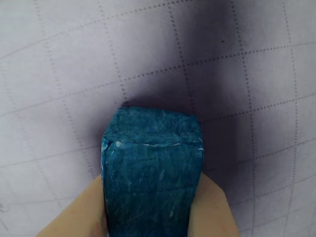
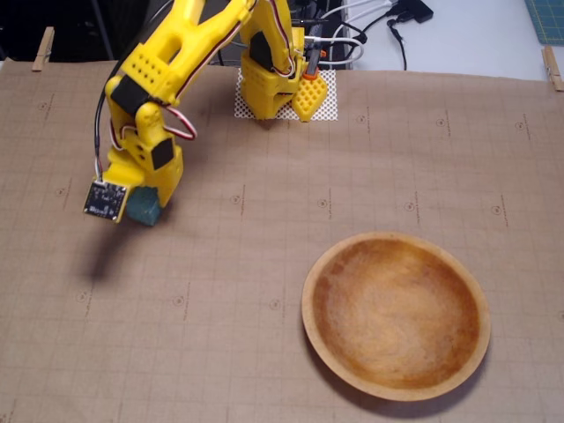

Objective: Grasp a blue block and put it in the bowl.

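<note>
The blue block (image 1: 152, 168) fills the lower middle of the wrist view, clamped between two tan fingers (image 1: 74, 215) of my gripper (image 1: 150, 202), which is shut on it. In the fixed view the block (image 2: 144, 211) shows as a small teal cube under the yellow gripper (image 2: 146, 204) at the left. Its shadow falls apart from it, lower left on the paper, so it hangs above the surface. The wooden bowl (image 2: 307, 308) lies at the lower right, well away from the gripper, with nothing inside it.
Brown gridded paper (image 2: 264, 229) covers the table. The arm's yellow base (image 2: 273, 88) stands on a white mat at the top centre, with cables (image 2: 370, 26) behind it. Wooden clips (image 2: 42, 48) pin the paper's far corners.
</note>
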`<state>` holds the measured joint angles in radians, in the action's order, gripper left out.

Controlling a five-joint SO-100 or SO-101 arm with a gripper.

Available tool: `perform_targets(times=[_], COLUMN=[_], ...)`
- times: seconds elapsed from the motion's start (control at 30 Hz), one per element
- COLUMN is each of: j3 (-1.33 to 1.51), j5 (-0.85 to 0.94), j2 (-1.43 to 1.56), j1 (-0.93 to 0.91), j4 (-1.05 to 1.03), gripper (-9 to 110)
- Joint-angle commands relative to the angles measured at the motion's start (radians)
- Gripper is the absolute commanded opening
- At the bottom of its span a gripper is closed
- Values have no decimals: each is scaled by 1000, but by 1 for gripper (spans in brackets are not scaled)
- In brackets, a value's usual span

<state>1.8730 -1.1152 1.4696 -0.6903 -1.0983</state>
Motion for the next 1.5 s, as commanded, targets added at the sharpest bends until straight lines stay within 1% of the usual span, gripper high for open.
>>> perform_targets(times=[0.0,0.23,0.4,0.77,0.9,1.1,1.47], j3=[-52,-52,-52,-51,-37,29,81], j5=[-6,-126,-206,-434,-486,-517,-525], j2=[222,545,703,859,896,940,922], j1=[28,127,198,420,499,581,747], j4=[-63,-155,-187,-178,-103,28,196], gripper=[-3,-3,-3,-3,-3,-3,-3])
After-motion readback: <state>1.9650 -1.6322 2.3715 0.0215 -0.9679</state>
